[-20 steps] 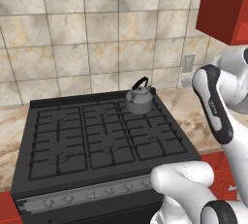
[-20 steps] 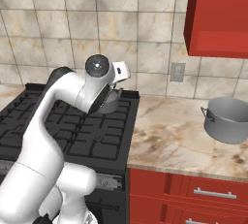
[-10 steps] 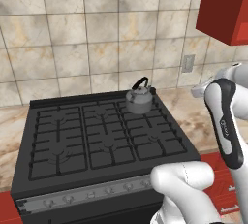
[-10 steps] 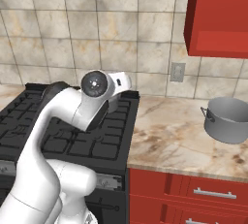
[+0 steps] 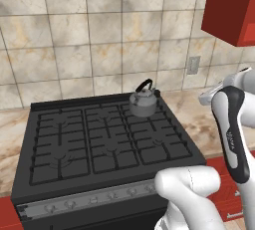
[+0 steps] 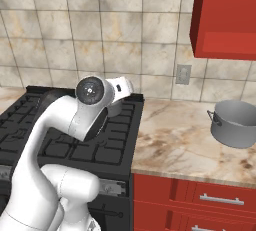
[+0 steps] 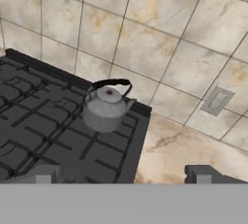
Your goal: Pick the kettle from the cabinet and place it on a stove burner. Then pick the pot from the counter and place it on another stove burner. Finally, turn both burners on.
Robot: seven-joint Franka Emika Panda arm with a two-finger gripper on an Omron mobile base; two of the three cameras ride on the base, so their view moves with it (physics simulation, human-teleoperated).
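My arm has shifted only slightly over the last second: in the left base view it has moved a little towards the far right edge, and in the right base view my wrist has dropped a little lower and is still over the stove. The small squat grey metal kettle with its black arched handle (image 5: 143,102) has not moved; it sits on the back right grate of the black gas cooktop (image 5: 74,149), upright, spout to one side. I judge the kettle step done and the pot next.

My hand (image 7: 121,177) is empty, its two dark tips standing wide apart at the bottom of the hand view, with the kettle well ahead of them and untouched.

Going left to right in the right base view: the cooktop fills the left, my arm stands at the centre, the beige-brown veined marble worktop (image 6: 175,145) runs from the stove's right edge, and the wide straight-sided grey steel pot (image 6: 235,123) stands at the far right, near the frame edge and below the bright red wall cabinet (image 6: 225,15). The stretch of worktop between stove and pot is bare. The cabinet's underside hangs above the pot, so I would come in low and from the front. The front grates are free for the pot.
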